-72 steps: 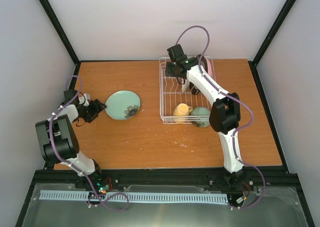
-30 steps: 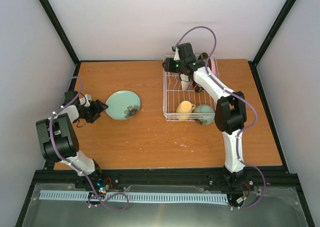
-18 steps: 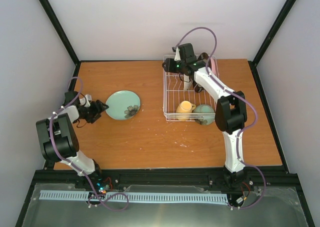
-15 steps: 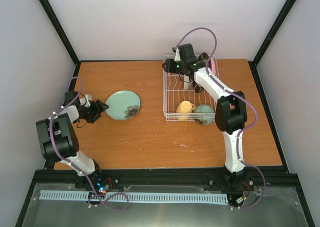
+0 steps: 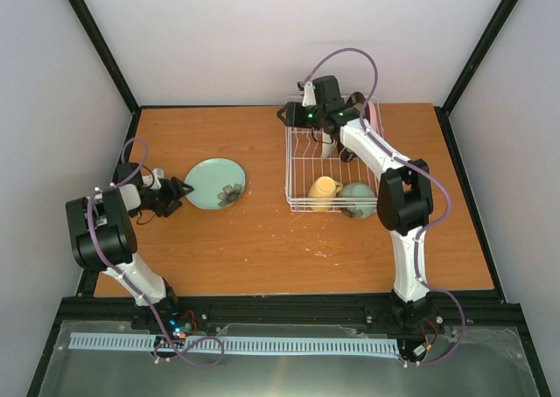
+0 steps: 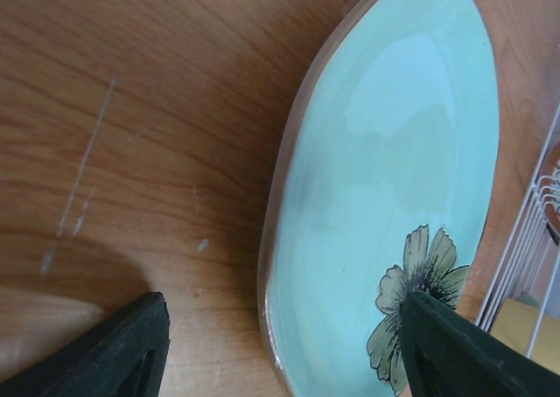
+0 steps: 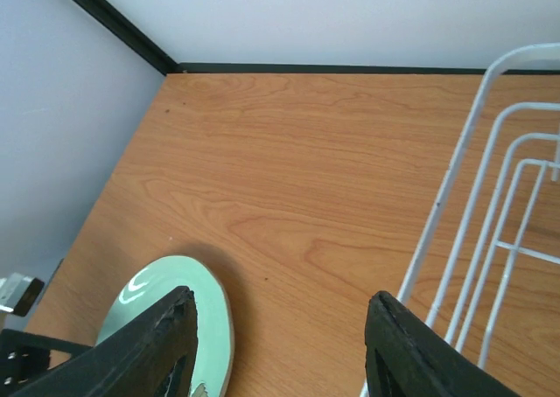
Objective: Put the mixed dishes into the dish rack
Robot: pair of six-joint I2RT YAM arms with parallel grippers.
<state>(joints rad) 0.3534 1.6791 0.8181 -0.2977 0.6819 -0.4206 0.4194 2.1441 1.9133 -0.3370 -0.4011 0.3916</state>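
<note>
Reaching for the one dish not yet racked, we have the left gripper (image 5: 178, 190) low at the left edge of the light teal plate (image 5: 213, 182). The plate lies flat on the wooden table (image 5: 262, 240), well apart from the dish rack (image 5: 290, 165). It sits to the gripper's right, straight ahead of it. In the left wrist view its near rim passes between the two fingers (image 6: 118, 349), one over bare wood and the other over the flower print. These jaws stand wide and grip nothing, so we judge that closing on the rim is the next move. The left arm is plainly the nearer one.

The right gripper (image 7: 280, 327) hangs at the rack's far left corner, partly open and empty. A pale yellow mug (image 5: 320, 188) and mint green bowl (image 5: 354, 196) sit at the rack's near end, and a pink plate (image 5: 375, 115) stands at its far right.

Over the last couple of seconds, the left gripper has crept nearer the plate. The right one has swung out from over the rack's interior, and the rack itself has shifted slightly right.
</note>
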